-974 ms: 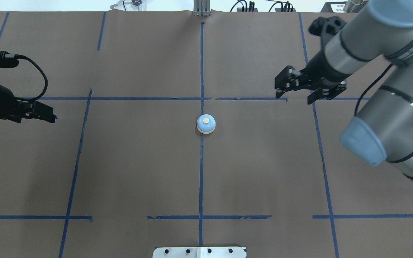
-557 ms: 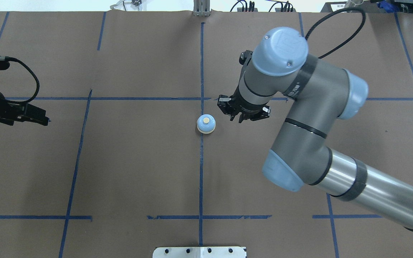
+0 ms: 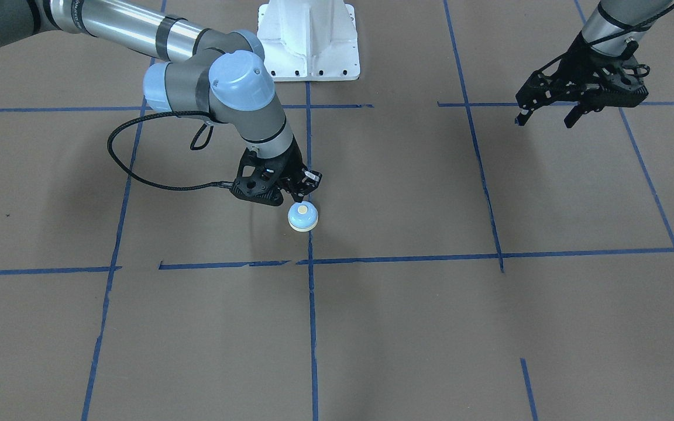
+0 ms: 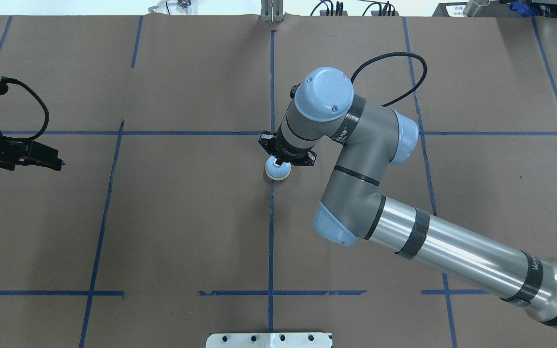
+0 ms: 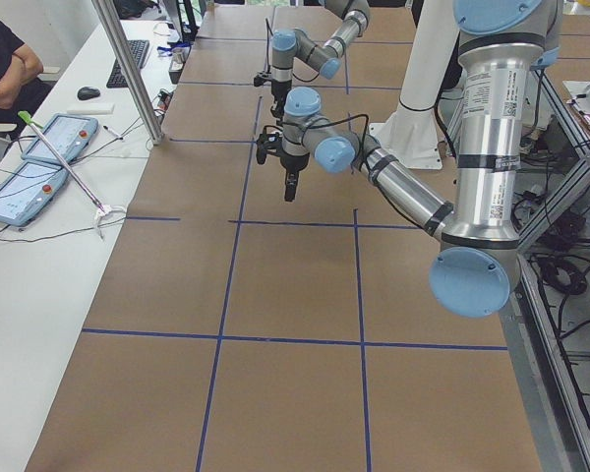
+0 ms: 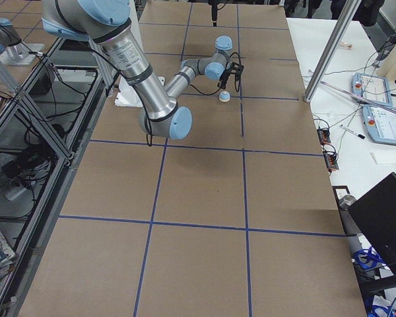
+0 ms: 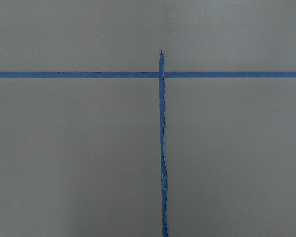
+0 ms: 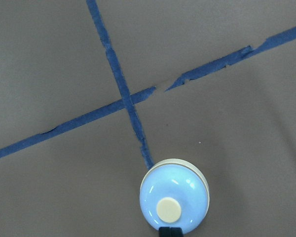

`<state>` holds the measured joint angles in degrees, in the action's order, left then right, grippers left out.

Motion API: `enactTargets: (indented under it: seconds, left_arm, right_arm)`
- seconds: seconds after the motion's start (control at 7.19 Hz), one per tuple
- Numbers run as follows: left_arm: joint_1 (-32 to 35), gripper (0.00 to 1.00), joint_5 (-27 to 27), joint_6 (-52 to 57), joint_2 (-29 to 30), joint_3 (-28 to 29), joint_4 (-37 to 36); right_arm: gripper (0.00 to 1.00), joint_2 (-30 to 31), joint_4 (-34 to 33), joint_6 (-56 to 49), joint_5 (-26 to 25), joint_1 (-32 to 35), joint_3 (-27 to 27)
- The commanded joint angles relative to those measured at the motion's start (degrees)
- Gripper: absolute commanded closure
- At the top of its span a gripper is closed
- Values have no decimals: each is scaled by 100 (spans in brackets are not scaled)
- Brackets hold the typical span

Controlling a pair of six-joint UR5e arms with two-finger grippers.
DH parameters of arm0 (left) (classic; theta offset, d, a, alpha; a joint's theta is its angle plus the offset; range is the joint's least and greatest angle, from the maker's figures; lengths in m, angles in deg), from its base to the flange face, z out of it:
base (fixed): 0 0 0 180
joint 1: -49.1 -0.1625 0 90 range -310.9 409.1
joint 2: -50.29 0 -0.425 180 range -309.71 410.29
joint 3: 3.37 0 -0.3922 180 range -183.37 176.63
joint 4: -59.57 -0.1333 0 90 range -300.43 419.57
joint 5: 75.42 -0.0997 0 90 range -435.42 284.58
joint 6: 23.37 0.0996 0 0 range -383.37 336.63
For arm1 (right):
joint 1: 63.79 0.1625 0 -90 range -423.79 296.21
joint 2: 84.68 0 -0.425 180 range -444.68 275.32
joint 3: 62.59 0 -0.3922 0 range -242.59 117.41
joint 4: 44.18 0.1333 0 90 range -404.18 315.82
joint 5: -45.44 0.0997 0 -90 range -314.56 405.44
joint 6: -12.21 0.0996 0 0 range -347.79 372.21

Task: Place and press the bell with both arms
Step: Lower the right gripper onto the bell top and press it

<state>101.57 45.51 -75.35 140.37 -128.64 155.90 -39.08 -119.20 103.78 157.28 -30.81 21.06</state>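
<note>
The bell (image 4: pixel 278 170) sits upright on the brown paper table (image 4: pixel 186 217), right on the centre tape line (image 4: pixel 271 232). It's a little to the robot's side of where that line crosses another strip.

The right arm (image 4: pixel 443 246) reaches in from the robot's right with its wrist bent down over the bell. From behind the robot the black gripper hides part of the bell. The right gripper (image 3: pixel 298 197) points down at the bell with its fingers pressed together. Its wrist cam shows the two black fingertips (image 8: pixel 165 232) side by side with no gap. In that view they sit at the edge of the blue dome, just beside the cream button (image 8: pixel 168 210) rather than on it (could be the camera angle, honestly). I can't tell whether they actually touch the bell.

The left gripper (image 3: pixel 544 121) is well apart from all this, hanging above the paper over on the robot's left. Its fingers are spread wide apart. Its wrist cam shows only brown paper and a T of blue tape.

The white pedestal (image 3: pixel 308 41) stands at the robot's edge of the table, in line with the centre tape.
</note>
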Motion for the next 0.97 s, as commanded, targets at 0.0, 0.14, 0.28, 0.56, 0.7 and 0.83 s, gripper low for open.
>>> enactTargets:
  seconds: [0.0,0.14,0.28,0.56,0.7,0.83]
  left_arm:
    - [0,0,0,-5,-52,-67,0]
    - [0,0,0,-5,-52,-67,0]
    - [0,0,0,-5,-61,-67,0]
    - [0,0,0,-5,-52,-67,0]
    - [0,0,0,-5,-52,-67,0]
    - [0,0,0,-5,-52,-76,0]
  right_arm:
    - [100,-77,49,28,-188,-81,-190]
    - [100,-78,40,19,-268,-117,-217]
    - [100,-147,84,10,-469,-204,-409]
    - [100,-192,67,10,-489,-214,-447]
    - [100,-140,32,10,-454,-205,-185]
    - [100,-96,-325,1,-366,-92,244]
